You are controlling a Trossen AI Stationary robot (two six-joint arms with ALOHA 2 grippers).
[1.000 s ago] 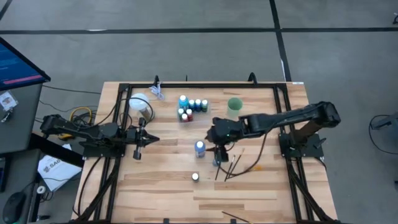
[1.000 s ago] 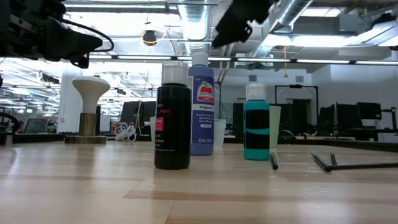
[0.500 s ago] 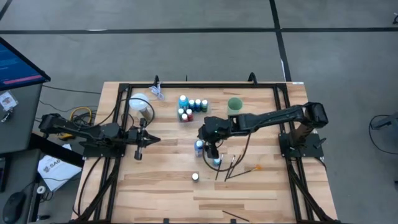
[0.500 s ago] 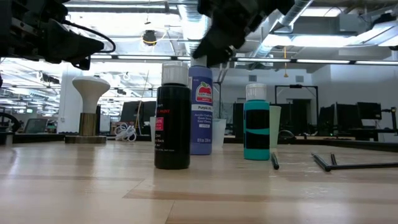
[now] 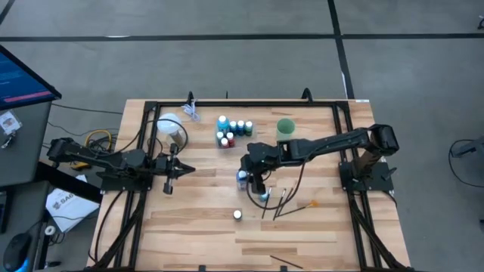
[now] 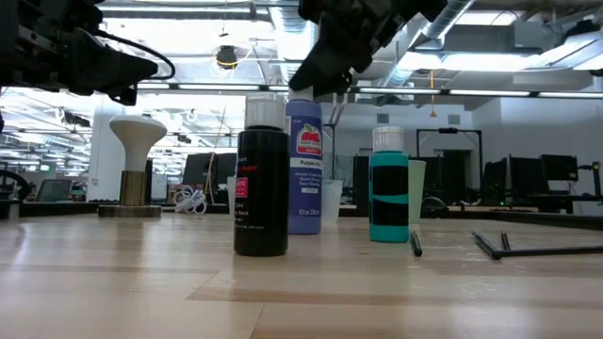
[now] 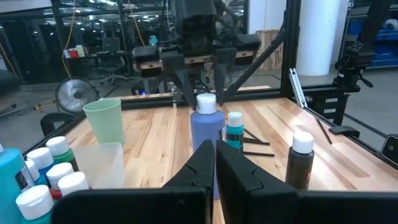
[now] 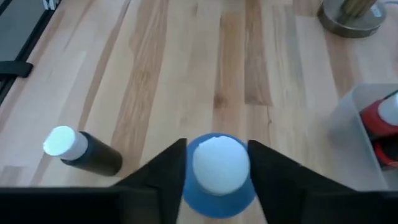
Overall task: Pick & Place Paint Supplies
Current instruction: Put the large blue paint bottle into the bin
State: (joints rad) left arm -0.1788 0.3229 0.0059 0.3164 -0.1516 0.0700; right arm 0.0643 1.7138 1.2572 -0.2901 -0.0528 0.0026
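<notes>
A blue-purple paint bottle (image 6: 304, 169) stands upright on its base mid-table, and my right gripper (image 5: 244, 175) is shut on its white cap (image 8: 219, 165). A black bottle (image 6: 261, 188) stands nearer the front edge, and a teal one (image 6: 388, 188) to the right. Thin dark brushes (image 5: 287, 202) lie flat beside the teal bottle. More white-capped bottles stand in the clear tray (image 5: 233, 132) at the back. My left gripper (image 7: 214, 155) is shut and hovers level at the table's left, touching nothing. My right gripper pinches the bottle's white cap (image 8: 198, 163) between its two fingers (image 8: 168, 168), one on each side. The fingers come slanting down from the table's right side. The bottle stands upright with its base on the table.
A translucent green cup (image 5: 285, 128) stands right of the tray. A white mushroom-shaped object (image 5: 169, 125) sits at the back left. The black bottle (image 8: 81, 149) stands just in front of the held one. Bare wood lies along the near edge.
My right gripper has moved toward the table's left edge and down, from above the brushes to the blue-purple bottle's cap. The bottle has stayed where it was.
</notes>
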